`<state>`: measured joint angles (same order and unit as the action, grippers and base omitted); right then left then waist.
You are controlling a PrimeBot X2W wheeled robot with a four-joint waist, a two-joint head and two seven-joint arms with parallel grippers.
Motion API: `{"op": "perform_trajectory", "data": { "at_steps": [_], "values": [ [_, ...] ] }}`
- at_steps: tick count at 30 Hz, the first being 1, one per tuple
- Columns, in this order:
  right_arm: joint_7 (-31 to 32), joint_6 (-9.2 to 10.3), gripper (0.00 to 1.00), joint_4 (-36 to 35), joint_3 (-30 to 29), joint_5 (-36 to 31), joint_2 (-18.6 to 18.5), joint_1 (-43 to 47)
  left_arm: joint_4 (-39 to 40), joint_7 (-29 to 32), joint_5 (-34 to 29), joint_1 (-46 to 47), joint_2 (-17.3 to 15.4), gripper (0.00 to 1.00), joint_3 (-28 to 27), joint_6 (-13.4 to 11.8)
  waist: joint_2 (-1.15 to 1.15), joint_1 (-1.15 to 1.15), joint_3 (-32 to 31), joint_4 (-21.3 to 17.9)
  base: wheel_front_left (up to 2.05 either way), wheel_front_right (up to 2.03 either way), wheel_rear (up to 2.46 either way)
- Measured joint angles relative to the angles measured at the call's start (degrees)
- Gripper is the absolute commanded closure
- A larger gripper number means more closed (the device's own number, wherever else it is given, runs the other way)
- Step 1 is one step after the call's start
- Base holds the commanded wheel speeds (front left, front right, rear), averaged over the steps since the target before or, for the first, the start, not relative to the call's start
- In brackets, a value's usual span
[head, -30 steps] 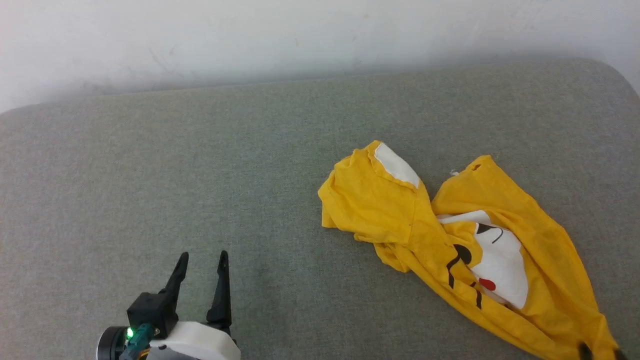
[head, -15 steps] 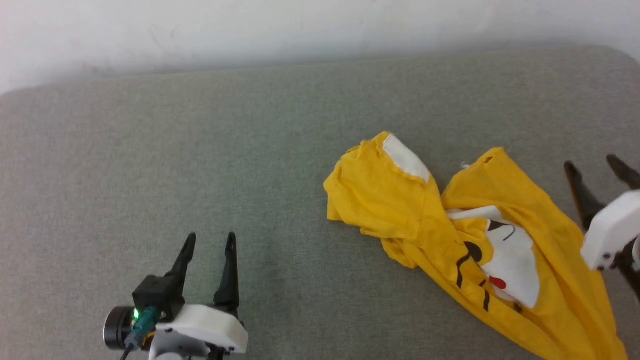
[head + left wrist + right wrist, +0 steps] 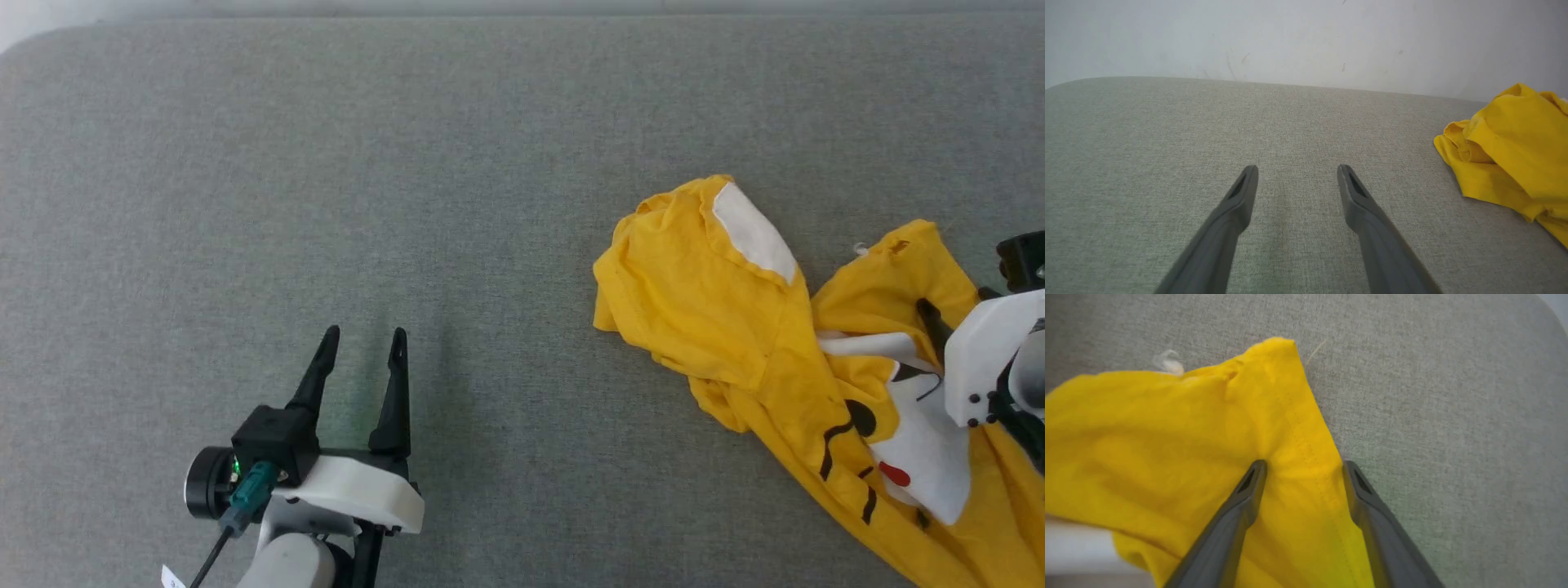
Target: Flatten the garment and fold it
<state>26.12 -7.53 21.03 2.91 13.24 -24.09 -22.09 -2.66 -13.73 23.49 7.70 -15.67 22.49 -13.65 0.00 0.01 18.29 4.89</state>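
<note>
Swinging in from the lower right corner over the last second, the right hand (image 3: pixel 1304 467) now sits over the shirt (image 3: pixel 710 302). Its fingers (image 3: pixel 1249 490) are spread apart astride a stitched yellow edge, clamped on nothing. The head camera has tipped down too. Out at 7 o'clock in the head view, the left hand (image 3: pixel 365 335) is also spread and empty above the bare grey bench (image 3: pixel 408 163), well apart from the cloth. At 3 to 4 o'clock the shirt lies crumpled and twisted, its face print half buried in folds. Flattening looks barely begun; the spreading out and every fold are left to do.
</note>
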Motion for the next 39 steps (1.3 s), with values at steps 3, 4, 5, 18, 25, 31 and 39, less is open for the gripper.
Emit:
{"op": "perform_trajectory", "data": {
  "at_steps": [3,4,5,18,25,31,39],
  "values": [
    [-0.01,0.01,0.61,2.45,0.90,1.71,-0.71,-1.43,-0.38,0.00,0.00,-0.01,-0.02,0.00,-0.03,0.00,0.00,-0.02,0.78,0.74,0.00,0.00,0.00],
    [-0.49,0.00,1.00,3.01,1.21,1.97,-0.81,-1.98,-0.52,0.01,0.01,-0.01,-0.10,0.00,-0.08,0.00,0.00,-0.01,0.83,0.73,0.00,0.00,0.00],
    [-1.23,-0.03,1.00,3.61,1.37,1.97,-0.77,-2.43,-0.64,0.01,0.01,-0.01,-0.19,0.00,-0.08,-0.01,0.00,-0.01,0.81,0.65,0.00,0.00,0.00],
    [-12.74,-0.09,1.00,1.27,-14.29,3.90,0.46,2.53,-0.42,0.45,0.48,-2.40,-1.51,0.00,-0.65,-0.59,0.00,-0.02,-4.78,-3.64,0.00,0.00,0.00],
    [-12.44,-0.08,1.00,-3.44,-29.82,1.34,8.11,24.43,-0.11,0.63,1.14,-3.89,-1.78,0.00,-0.48,-0.62,0.00,-0.03,-7.47,-6.17,0.00,0.00,0.00],
    [-13.32,-0.08,0.00,-5.99,-31.29,-2.72,17.05,30.53,-0.11,1.14,1.32,-4.38,-2.36,0.00,-0.44,-0.79,0.00,-0.02,-8.30,-6.69,0.00,0.00,0.00],
    [-14.08,-0.07,0.00,-19.84,-22.83,-3.56,16.18,21.87,0.57,1.69,1.46,-4.39,-2.68,0.00,-0.27,-1.19,0.00,-0.02,-9.30,-5.87,0.00,0.00,0.00]
  ]
}}
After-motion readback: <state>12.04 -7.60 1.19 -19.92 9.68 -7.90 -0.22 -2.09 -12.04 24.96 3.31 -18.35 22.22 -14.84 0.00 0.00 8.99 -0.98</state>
